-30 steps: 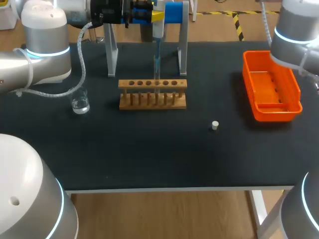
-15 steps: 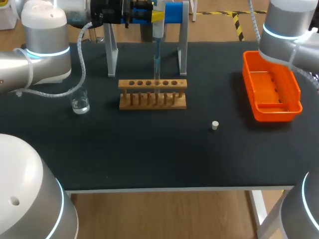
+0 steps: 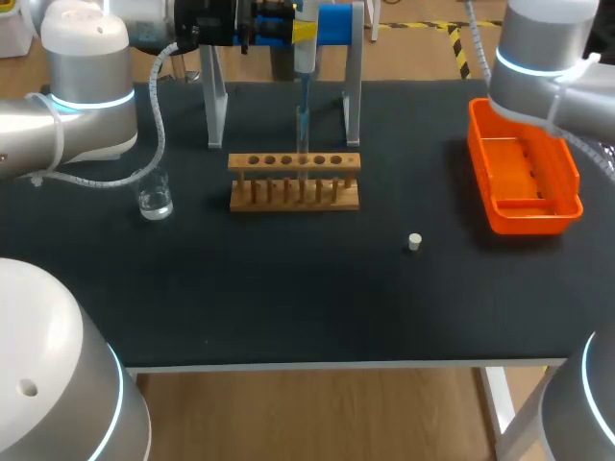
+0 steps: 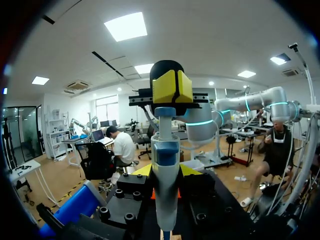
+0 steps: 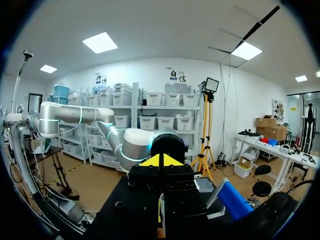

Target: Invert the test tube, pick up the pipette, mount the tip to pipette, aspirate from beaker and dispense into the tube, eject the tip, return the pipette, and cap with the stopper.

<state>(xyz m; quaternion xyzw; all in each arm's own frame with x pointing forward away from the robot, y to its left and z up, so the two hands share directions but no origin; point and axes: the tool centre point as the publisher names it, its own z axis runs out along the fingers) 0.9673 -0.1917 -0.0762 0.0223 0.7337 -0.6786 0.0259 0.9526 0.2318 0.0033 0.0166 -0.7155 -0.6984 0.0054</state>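
Compared with 1.0 s ago, the only change is my right arm (image 3: pixel 540 53). In the head view its grey joint has moved inward from the table's far right corner and now stands over the far end of the orange plastic tray (image 3: pixel 567 173).

The left arm (image 3: pixel 86 86) has not moved. The left end effector (image 3: pixel 300 31) is clamped on the white-and-blue pipette (image 3: pixel 304 58). In the left wrist view its yellow tips press the barrel from both sides (image 4: pixel 166 171).

The pipette hangs upright over the back of the black table (image 3: pixel 288 288). Its thin clear tip (image 3: pixel 302 125) runs down into the top of the clear test tube standing in one of the middle holes of the wooden test tube rack (image 3: pixel 294 192).

The right end effector (image 5: pixel 160 161) has its yellow tips together with nothing between them.

Nothing else has moved:
- The small glass beaker (image 3: pixel 155 201) sits to the left of the rack, well apart from it.
- The white stopper (image 3: pixel 414 241) lies alone on the table, nearer the front and to the right of the rack.
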